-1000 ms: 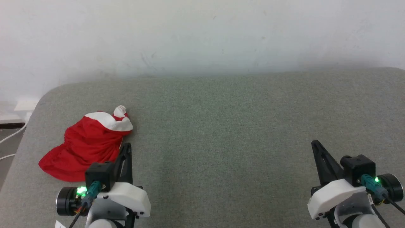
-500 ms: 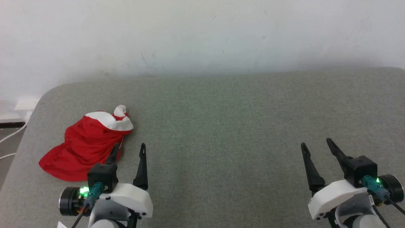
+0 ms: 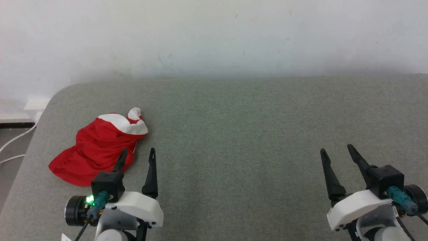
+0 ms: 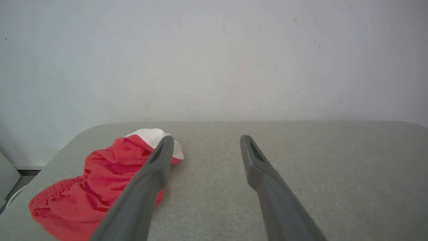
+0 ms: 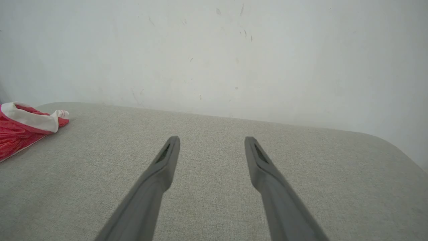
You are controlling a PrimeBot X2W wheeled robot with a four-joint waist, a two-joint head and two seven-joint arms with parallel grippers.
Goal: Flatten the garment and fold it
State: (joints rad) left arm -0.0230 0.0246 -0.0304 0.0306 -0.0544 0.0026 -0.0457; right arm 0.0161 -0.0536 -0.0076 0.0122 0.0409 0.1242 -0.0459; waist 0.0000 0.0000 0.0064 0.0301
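Plainly, nothing of the task is done yet. The garment (image 3: 97,149) lies in a crumpled red heap with a white band bunched at its far end, on the grey pad (image 3: 234,134) close to the pad's rounded left corner. It is neither flattened nor folded, so I judge both steps are left, starting with a first grasp.

The left gripper (image 3: 138,150) sits just beside the heap's near right edge, jaws spread wide and holding nothing. The right gripper (image 3: 336,149) is well apart from the garment, over bare pad on the right, jaws likewise spread and empty.

Items I cannot settle:
- Whether the left gripper's left finger (image 3: 121,160) touches the cloth or only hangs over it. In the head view it overlaps the red edge; in the left wrist view it crosses in front of the heap and hides part of it.
- Which opening the white band belongs to, and where the legs lie; the folds bury them.
- The heap's full outline in the right wrist view, where the left edge cuts it off.
- The pad's near edge, which falls below the head view.
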